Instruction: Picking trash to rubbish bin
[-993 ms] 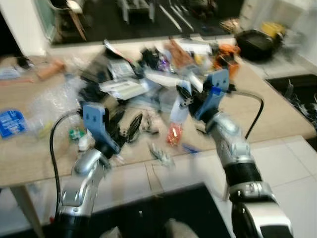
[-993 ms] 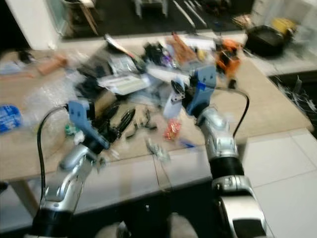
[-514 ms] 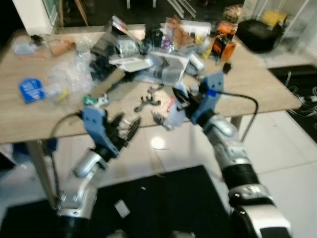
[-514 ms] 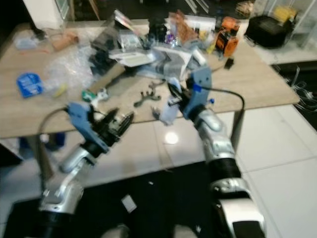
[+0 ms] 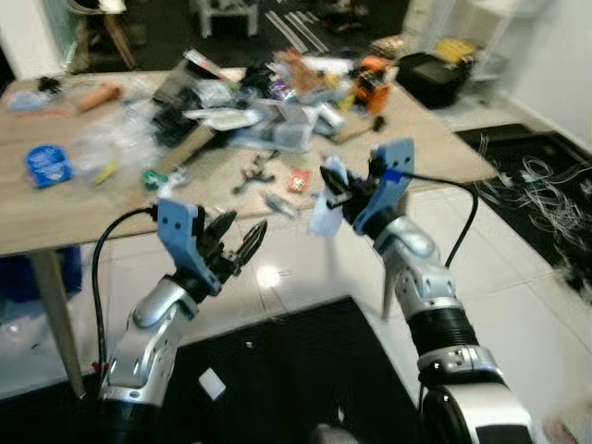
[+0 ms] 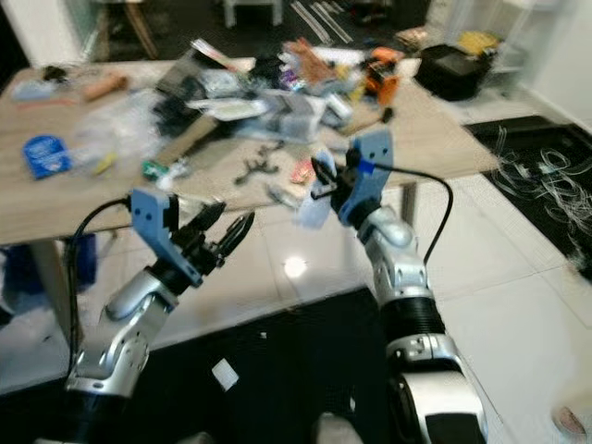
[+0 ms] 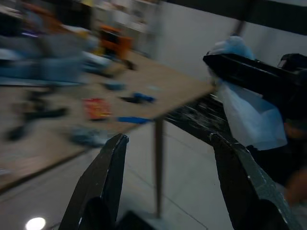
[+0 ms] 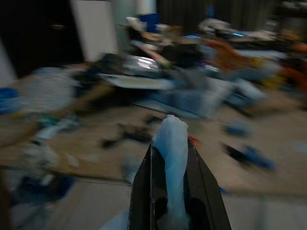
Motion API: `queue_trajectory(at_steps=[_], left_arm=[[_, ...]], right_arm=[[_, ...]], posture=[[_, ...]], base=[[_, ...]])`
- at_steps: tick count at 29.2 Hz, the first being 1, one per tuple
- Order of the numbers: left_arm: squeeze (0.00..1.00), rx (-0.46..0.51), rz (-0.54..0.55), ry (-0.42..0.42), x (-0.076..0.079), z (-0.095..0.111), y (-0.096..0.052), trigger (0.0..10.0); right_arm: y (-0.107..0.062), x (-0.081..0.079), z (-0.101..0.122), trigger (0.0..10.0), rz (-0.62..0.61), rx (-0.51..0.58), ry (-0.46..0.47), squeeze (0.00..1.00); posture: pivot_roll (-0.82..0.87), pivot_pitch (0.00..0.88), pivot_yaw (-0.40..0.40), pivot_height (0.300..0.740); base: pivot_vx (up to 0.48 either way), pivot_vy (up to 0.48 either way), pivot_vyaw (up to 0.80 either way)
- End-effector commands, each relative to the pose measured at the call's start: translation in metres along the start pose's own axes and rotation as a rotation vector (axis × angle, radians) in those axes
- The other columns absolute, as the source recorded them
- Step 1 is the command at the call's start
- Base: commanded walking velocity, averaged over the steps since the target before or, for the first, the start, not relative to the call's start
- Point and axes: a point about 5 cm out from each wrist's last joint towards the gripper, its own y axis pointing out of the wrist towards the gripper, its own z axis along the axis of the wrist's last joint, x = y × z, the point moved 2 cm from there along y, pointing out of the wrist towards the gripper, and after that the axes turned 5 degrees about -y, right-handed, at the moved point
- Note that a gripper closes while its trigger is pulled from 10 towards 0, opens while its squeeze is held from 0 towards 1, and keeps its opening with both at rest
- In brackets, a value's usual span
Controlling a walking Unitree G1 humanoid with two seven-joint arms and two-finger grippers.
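Crumpled pale blue-white plastic wrapper (image 5: 324, 211), pinched between the black fingers of the right gripper (image 5: 339, 188) and held in the air off the edge of the cluttered light wooden table (image 5: 55, 208), apparently for carrying to a bin. Left gripper (image 5: 239, 246) raised alongside, fingers spread, empty.

glossy white floor tiles (image 5: 518, 305) throwing glare, matt light wood table (image 5: 65, 208), crinkly clear plastic wrap (image 5: 111, 148) at upper left, and a thin pale-blue plastic-looking scrap (image 5: 324, 215) between matt black fingers (image 8: 144, 201)
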Motion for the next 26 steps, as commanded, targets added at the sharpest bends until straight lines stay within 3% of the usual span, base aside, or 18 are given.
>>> queue_trajectory(at_steps=[1,26], left_arm=[[0.0,-0.02,-0.034,0.018,0.0023,-0.0019,0.0019,10.0],[0.0,-0.008,-0.057,-0.003,0.0035,-0.0013,0.0036,10.0]], right_arm=[[-0.0011,0.0039,-0.0025,10.0,-0.011,-0.02,0.005,0.0],[-0.0002,0.0048,-0.0031,10.0,-0.005,-0.029,0.003,0.0]], posture=[[-0.05,0.0,-0.05,0.74],[-0.06,0.0,-0.043,0.74]], base=[[0.0,0.0,-0.8],[0.0,0.0,-0.8]])
